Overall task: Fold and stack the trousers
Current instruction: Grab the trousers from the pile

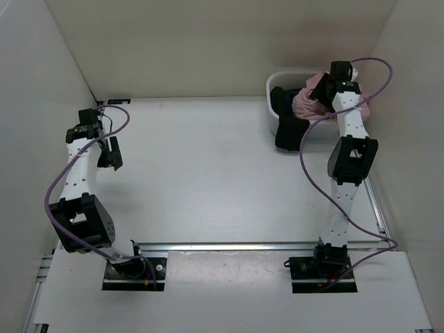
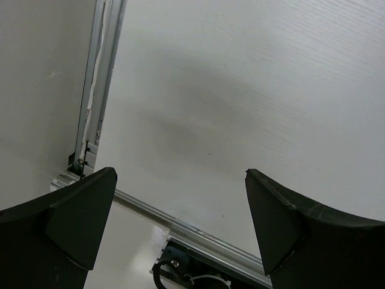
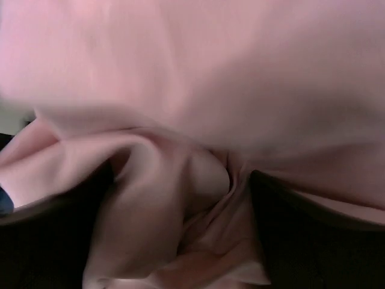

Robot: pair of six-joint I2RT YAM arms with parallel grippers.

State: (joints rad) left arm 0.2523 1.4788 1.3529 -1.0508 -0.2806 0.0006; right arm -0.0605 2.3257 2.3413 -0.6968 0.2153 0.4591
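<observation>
1. Top external view.
   - Shows the dusty-pink, soft thin-fabric trousers (image 1: 305, 104) bunched in a white rounded basket (image 1: 271, 119) at the far right corner of the white table (image 1: 208, 173).
   - Shows a dark navy garment (image 1: 283, 96) packed beside them and a black cloth (image 1: 290, 135) draped over the basket's near wall.
   - Places the right gripper (image 1: 320, 89) down in the pink heap, arm stretched over the basket.
   - Places the left gripper (image 1: 111, 154) well apart at the far left, above bare table, touching nothing.
   - Cannot tell either claw's spread from up here.
2. Left wrist view.
   - Shows the left gripper (image 2: 179, 176) spread wide, nothing between the black fingers (image 2: 78, 223).
   - Shows only table, an aluminium rail (image 2: 198, 232) and the white side wall (image 2: 42, 90) beyond.
3. Right wrist view.
   - Fills almost entirely with the trousers (image 3: 198, 90), close and blurred.
   - Shows the right gripper (image 3: 183, 186) spread wide around a bunched ridge of pink cloth, dark fingers (image 3: 313, 241) on either side, not visibly clamped.
   - Shows a small dark blue scrap (image 3: 5, 201) at the left edge.
4. Step and next move (judgement).
   - Reads as the first step: picking the trousers out of the basket. No folding or stacking done yet.
   - Calls for closing on the pink ridge alone, clear of the navy garment.
   - Calls for lifting above the basket rim, then carrying to the open middle of the table for spreading flat.
   - Probably needs the left gripper for a second hold on such long legs.
   - Risks thin fabric slipping out, or dragging the black cloth along.
</observation>
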